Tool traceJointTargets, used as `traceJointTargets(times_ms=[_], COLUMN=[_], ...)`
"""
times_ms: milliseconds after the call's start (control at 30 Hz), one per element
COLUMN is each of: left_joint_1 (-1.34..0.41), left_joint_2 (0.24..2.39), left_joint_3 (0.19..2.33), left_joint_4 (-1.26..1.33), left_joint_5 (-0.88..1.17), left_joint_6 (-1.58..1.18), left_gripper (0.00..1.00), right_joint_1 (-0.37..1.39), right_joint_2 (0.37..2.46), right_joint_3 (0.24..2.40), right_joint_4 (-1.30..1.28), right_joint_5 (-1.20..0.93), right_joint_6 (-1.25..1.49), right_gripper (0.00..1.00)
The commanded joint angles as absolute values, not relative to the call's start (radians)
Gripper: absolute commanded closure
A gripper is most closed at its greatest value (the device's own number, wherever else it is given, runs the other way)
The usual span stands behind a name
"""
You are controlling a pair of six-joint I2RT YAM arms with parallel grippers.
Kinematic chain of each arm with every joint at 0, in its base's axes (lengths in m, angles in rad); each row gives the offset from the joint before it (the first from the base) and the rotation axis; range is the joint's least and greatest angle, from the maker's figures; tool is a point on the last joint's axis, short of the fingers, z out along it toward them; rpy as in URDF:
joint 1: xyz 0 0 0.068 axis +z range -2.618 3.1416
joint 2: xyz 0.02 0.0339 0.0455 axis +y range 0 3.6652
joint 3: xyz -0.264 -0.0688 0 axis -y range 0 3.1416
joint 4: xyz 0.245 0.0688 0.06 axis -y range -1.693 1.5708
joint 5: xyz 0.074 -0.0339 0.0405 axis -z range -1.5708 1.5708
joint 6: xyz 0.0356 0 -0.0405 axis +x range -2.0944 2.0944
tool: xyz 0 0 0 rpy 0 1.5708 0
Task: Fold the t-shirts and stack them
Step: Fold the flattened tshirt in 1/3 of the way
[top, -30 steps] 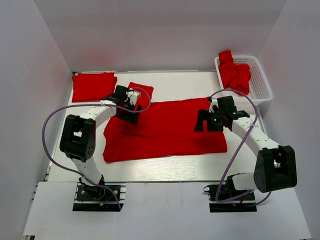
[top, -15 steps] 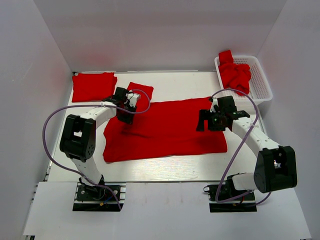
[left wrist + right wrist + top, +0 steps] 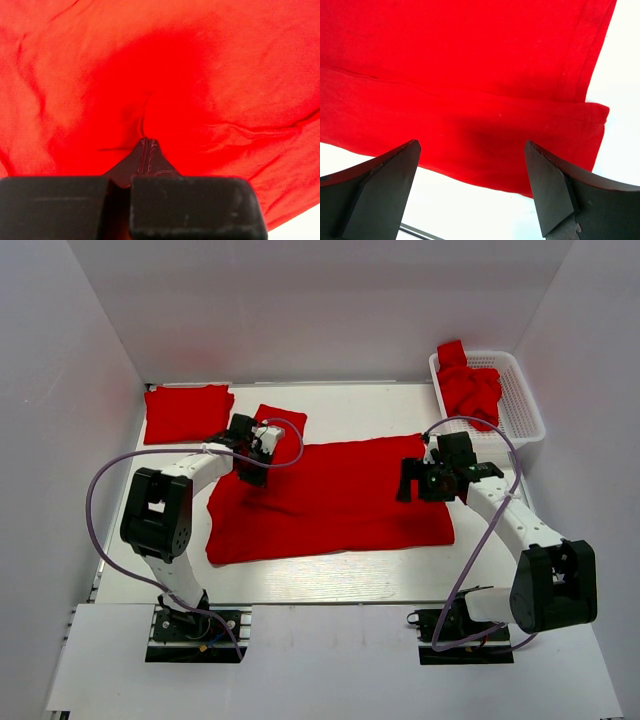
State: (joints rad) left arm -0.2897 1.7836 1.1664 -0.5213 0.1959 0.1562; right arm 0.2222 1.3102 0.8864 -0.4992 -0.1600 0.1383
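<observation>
From the top external camera, one bright red short-sleeved cloth t-shirt [image 3: 340,505] lay spread flat across the middle of the white table [image 3: 330,575], with a sleeve poking out at its far left. A folded red t-shirt [image 3: 188,412] sat in the far left corner, well apart from the spread one. At the far right stood a white plastic lattice basket [image 3: 525,405] holding crumpled red t-shirts [image 3: 470,390]; how many could not be told. The left gripper [image 3: 252,472] was down on the spread shirt's far left part, near the sleeve, and the right gripper [image 3: 418,485] hung over its right edge.

In the left wrist view, the left gripper [image 3: 145,143] had its fingers pressed together, and the cloth puckered right at their tips, so it appeared to be pinching a small fold of the spread shirt.

In the right wrist view, the right gripper [image 3: 471,146] had its fingers wide apart and held nothing. The shirt's hemmed edge lay below them, with bare table on either side.

By my judgement the task was at an early stage: one shirt looked folded and set aside, the spread one was only partly folded, and those in the basket remained untouched.
</observation>
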Motion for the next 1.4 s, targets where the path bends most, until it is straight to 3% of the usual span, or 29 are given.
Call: traceJointTargets(times_ms=[0,533,700,1300,1333,1367], left_joint_1=[-0.297,-0.298,-0.287,-0.298,-0.298,-0.298], left_joint_2=[1.755,1.971,1.939,2.089,2.089,2.089], left_joint_3=[1.201,1.43,1.439,1.603,1.612,1.612], left_joint_4=[-0.462,-0.561,-0.532,-0.63,-0.63,-0.63], left_joint_5=[0.311,0.463,0.528,0.523,0.512,0.503], left_joint_6=[0.227,0.416,0.445,0.525,0.511,0.499], left_gripper=[1.0,1.0,1.0,1.0,0.95,0.8], right_joint_1=[0.218,0.216,0.219,0.216,0.216,0.218], right_joint_2=[1.284,1.285,1.278,1.259,1.258,1.252], right_joint_3=[0.917,0.931,0.923,0.914,0.916,0.914], right_joint_4=[-0.499,-0.506,-0.506,-0.517,-0.517,-0.518], right_joint_5=[-0.147,-0.126,-0.12,-0.1,-0.098,-0.1], right_joint_6=[0.127,0.124,0.127,0.135,0.123,0.139], right_gripper=[0.1,0.1,0.1,0.1,0.1,0.1])
